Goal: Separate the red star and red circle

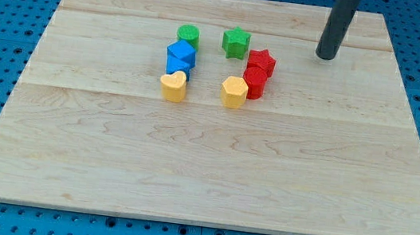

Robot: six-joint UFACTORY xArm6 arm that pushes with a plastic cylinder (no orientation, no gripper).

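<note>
The red star [262, 61] lies just above the red circle [255, 83], and the two touch, right of the board's centre near the view's top. My tip [327, 56] is the lower end of a dark rod. It stands to the right of the red star, slightly higher in the view, with a clear gap between them. It touches no block.
A green star [236, 42] lies left of the red star. A yellow hexagon [234, 92] touches the red circle's left side. A green circle [188, 35], a blue block [180, 56] and a yellow heart [173, 86] line up further left. The wooden board [204, 165] lies on a blue pegboard.
</note>
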